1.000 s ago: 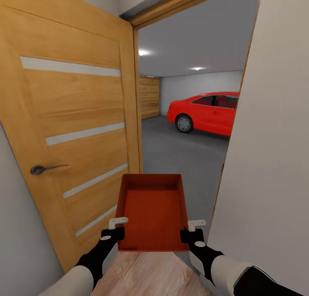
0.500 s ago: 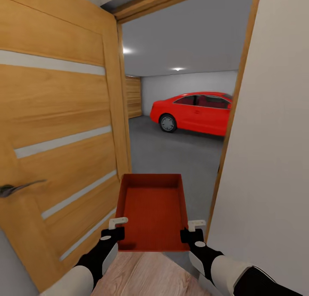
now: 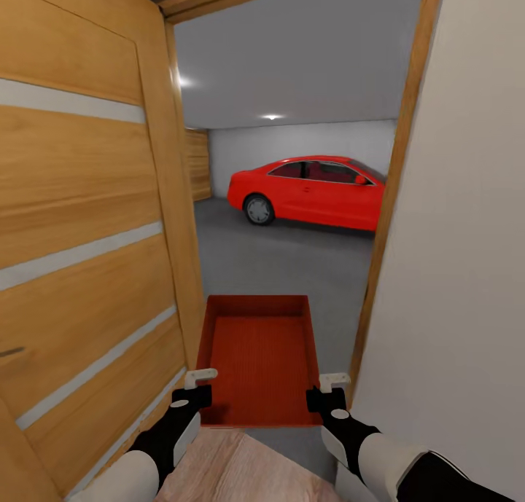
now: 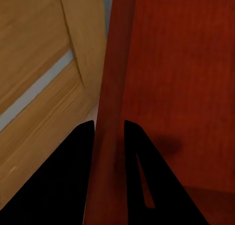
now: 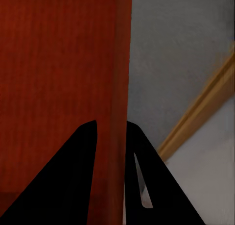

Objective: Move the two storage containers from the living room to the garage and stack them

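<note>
Both pincers clamped one wall each: left pincer [image 3: 195, 389] and right pincer [image 3: 329, 390] carried the storage container [image 3: 257, 356] level in the doorway, over the garage floor [image 3: 284, 265]. Best kept centred between door [image 3: 87, 254] and frame [image 3: 386, 218].

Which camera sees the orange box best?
The head view: the whole storage container shows, open and empty. Each wrist view shows just one side wall, pinched between black jaws, plus some of its inside.
</note>
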Robot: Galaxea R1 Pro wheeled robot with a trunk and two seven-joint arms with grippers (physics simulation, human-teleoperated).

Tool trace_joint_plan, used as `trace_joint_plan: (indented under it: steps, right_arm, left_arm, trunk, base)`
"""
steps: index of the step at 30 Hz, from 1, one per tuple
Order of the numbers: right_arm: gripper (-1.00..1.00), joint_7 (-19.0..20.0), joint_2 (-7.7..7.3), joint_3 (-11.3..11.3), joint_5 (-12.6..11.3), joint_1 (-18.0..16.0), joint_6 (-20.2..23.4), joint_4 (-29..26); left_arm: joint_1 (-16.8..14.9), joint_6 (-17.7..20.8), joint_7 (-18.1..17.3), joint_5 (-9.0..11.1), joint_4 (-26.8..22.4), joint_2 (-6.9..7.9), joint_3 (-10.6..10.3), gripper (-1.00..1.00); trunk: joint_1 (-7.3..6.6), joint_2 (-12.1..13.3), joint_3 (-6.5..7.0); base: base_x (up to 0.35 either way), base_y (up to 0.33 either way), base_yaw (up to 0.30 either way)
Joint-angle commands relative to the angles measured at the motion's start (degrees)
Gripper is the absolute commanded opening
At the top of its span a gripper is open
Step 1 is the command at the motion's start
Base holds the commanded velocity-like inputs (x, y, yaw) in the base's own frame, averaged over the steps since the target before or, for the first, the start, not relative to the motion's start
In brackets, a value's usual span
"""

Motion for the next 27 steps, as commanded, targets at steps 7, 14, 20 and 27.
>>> trace_joint_plan:
  steps: [7,14,20,27]
  right_arm:
    - [-1.00,-0.07,-1.27,-4.30,0.76,-0.07,-0.06,-0.28]
    - [-1.00,-0.06,-1.27,-4.30,0.76,-0.07,-0.06,-0.28]
    - [-1.00,-0.06,-1.27,-4.30,0.76,-0.07,-0.06,-0.28]
    - [-1.00,-0.08,-1.27,-4.30,0.76,-0.07,-0.06,-0.28]
  left_arm:
    - [-0.01,0.34,0.58,1.27,-0.09,1.40,3.60,-1.00]
    - [-0.03,0.34,0.58,1.25,-0.11,1.48,3.60,-1.00]
    - [-0.01,0.34,0.58,1.25,-0.07,1.49,3.60,-1.00]
    - [-0.01,0.27,0.58,1.25,-0.10,1.49,3.60,-1.00]
  trunk:
    - [0.04,-0.07,-0.09]
    - [0.04,-0.07,-0.09]
    - [0.04,-0.07,-0.09]
    - [0.04,-0.07,-0.09]
  base:
    - [0.291,0.192,-0.006]
    - [0.305,0.160,-0.066]
    - [0.310,0.138,-0.260]
    - [0.313,0.121,-0.287]
